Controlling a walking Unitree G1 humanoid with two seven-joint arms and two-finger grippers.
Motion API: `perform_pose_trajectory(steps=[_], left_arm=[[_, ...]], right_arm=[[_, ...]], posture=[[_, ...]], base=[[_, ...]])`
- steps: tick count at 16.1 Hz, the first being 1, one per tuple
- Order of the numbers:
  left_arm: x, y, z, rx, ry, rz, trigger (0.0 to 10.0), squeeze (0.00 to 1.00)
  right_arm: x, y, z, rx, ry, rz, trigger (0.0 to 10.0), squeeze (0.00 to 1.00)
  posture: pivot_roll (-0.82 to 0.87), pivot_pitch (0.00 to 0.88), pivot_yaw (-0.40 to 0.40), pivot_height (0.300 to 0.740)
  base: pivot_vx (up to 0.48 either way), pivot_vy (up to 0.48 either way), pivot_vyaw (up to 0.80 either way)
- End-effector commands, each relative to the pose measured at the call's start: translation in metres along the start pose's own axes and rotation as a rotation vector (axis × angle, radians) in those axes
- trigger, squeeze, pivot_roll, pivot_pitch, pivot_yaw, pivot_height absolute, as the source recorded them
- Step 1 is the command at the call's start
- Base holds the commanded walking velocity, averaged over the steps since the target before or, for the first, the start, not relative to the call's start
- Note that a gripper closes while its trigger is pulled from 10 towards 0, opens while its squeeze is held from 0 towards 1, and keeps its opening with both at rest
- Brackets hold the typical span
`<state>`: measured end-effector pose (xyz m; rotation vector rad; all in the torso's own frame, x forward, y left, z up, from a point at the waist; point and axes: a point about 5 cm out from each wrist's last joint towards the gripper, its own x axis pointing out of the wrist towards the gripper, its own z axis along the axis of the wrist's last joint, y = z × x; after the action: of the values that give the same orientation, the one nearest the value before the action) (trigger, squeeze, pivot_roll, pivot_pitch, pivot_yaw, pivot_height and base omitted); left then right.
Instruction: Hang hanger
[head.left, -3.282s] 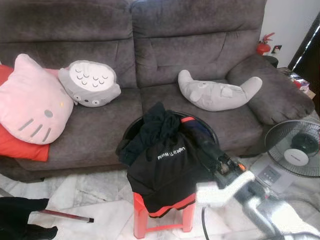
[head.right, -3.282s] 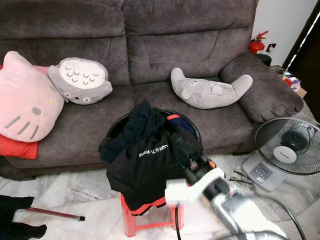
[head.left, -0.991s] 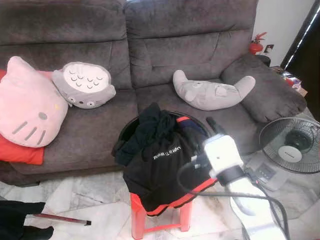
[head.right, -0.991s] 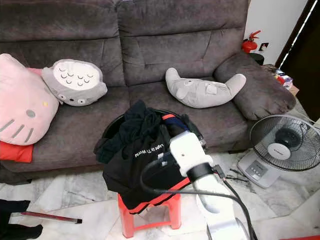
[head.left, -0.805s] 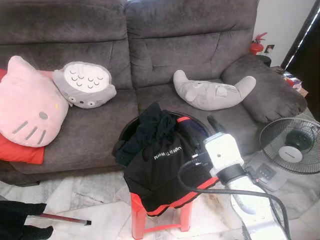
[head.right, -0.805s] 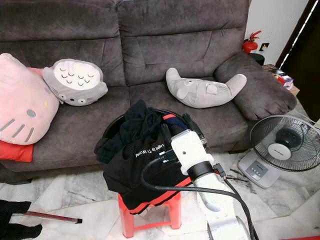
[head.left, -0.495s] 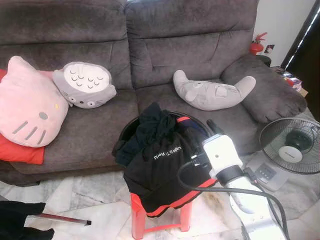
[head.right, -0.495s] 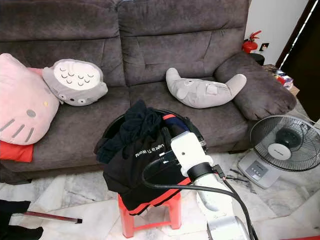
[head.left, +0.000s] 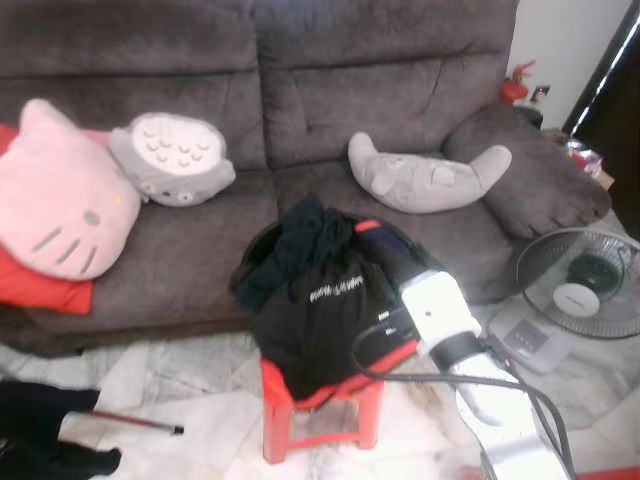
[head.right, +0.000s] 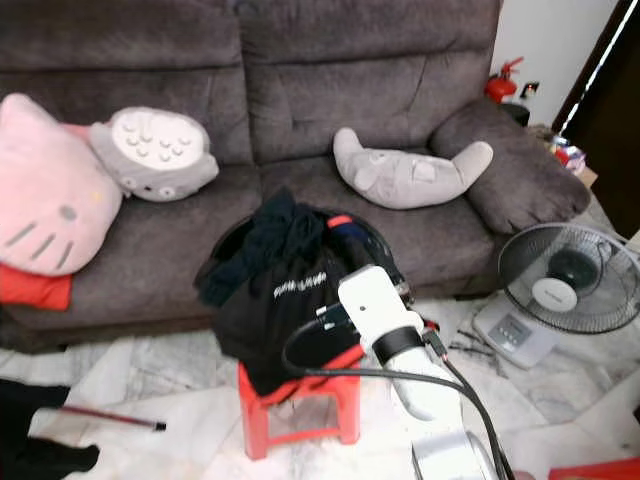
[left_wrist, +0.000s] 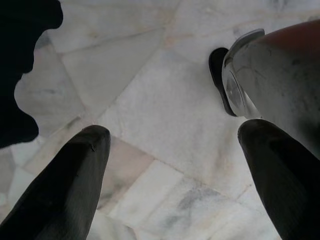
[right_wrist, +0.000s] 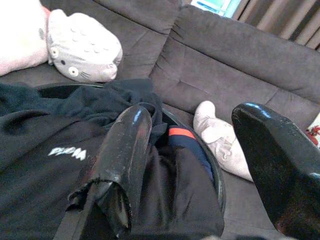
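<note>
A heap of black clothes (head.left: 320, 290) fills a round black basket (head.right: 375, 235) that stands on a red stool (head.left: 320, 410) in front of the sofa. My right arm's white wrist (head.left: 430, 310) reaches into the right side of the heap. In the right wrist view my right gripper (right_wrist: 192, 112) is open just above the clothes. My left gripper (left_wrist: 172, 130) hangs open over the marble floor. A thin dark red rod (head.left: 135, 422) lies on the floor at the left, beside more black cloth (head.left: 45, 430).
A grey sofa (head.left: 300, 80) holds a pink cat cushion (head.left: 60, 205), a grey round cushion (head.left: 170, 160) and a grey crescent cushion (head.left: 430, 180). A floor fan (head.left: 585, 285) stands at the right. A cable (head.left: 400, 375) loops from my right arm.
The head views have shifted a little and gone blurry. My right wrist stays at the right side of the clothes heap, and the clothes lie as before.
</note>
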<state>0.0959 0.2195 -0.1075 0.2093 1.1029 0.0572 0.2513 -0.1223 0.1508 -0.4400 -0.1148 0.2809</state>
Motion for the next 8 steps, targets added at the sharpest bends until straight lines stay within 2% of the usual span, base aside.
perform_pose_trajectory(steps=[1, 8], left_arm=[[-0.0018, -0.011, -0.008, 0.012, 0.028, -0.045, 10.0, 0.0], [-0.0017, -0.0097, -0.0078, 0.039, 0.028, -0.039, 10.0, 0.0]], right_arm=[[0.0007, 0.0028, -0.0031, 0.003, 0.019, 0.016, 10.0, 0.0], [0.0013, -0.0017, -0.007, -0.012, 0.036, 0.005, 10.0, 0.0]], posture=[[-0.17, 0.032, -0.001, 0.74], [-0.17, 0.043, -0.001, 0.74]], base=[[0.0, 0.0, 0.0], [0.0, 0.0, 0.0]])
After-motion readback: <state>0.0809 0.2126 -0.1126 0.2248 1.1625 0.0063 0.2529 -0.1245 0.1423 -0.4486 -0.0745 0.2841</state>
